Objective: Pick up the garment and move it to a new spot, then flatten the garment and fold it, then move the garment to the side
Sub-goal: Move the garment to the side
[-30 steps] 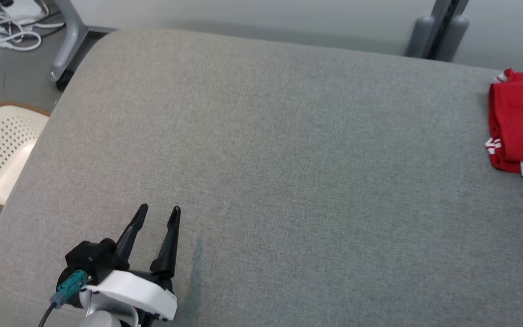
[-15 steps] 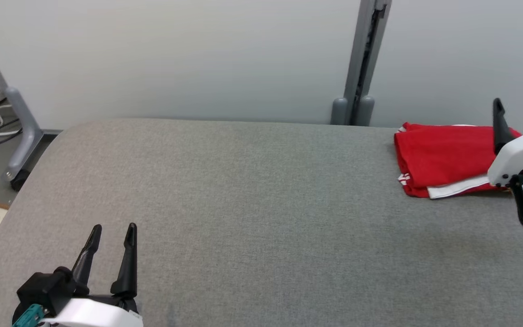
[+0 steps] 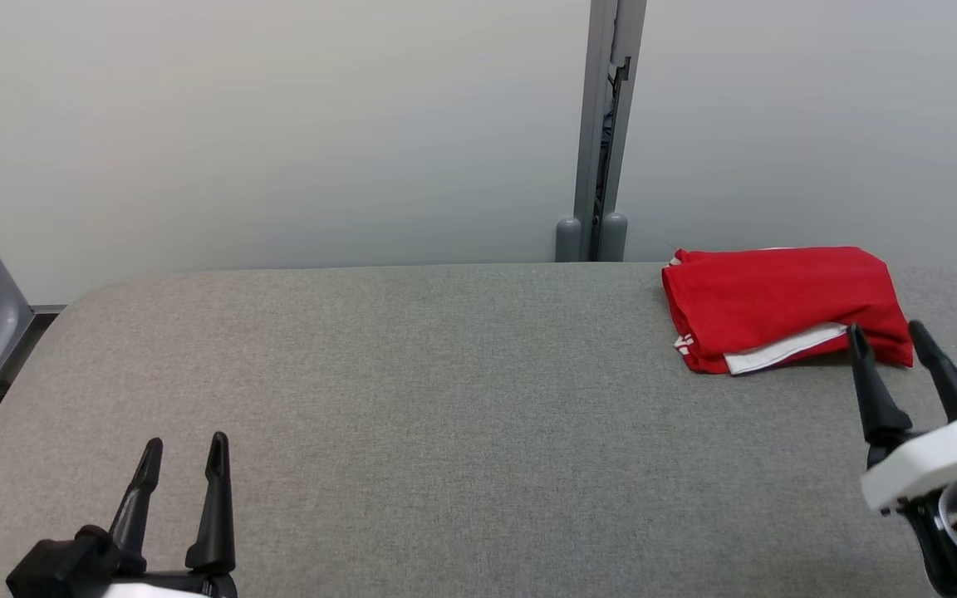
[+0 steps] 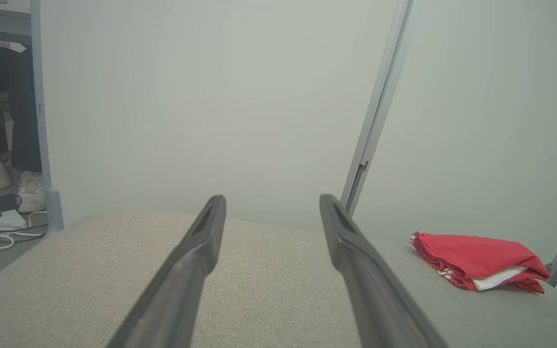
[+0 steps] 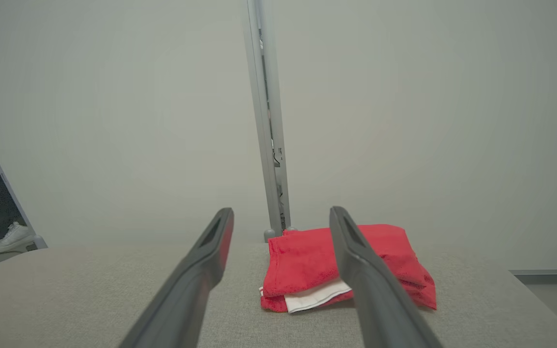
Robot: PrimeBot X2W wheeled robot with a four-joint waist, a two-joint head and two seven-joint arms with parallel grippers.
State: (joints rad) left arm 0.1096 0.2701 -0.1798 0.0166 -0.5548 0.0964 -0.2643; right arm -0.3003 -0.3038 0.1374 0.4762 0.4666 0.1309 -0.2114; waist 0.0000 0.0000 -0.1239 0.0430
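Folded red fabric garment with white trim (image 3: 782, 299), lying at two o'clock on the grey fabric-covered tabletop (image 3: 445, 399), near its far edge. Right gripper (image 3: 886, 330), fingers apart and empty, is near the garment's five o'clock corner. Left gripper (image 3: 185, 441), likewise spread and empty, is at seven o'clock, well apart. A grey vertical post (image 3: 607, 124) stands behind at twelve o'clock.

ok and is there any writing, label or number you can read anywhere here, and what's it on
None can be read.
The red garment has small white marks at its left edge in the head view, too small to tell whether they are letters or stripes.
The grey padded surface bears no text.
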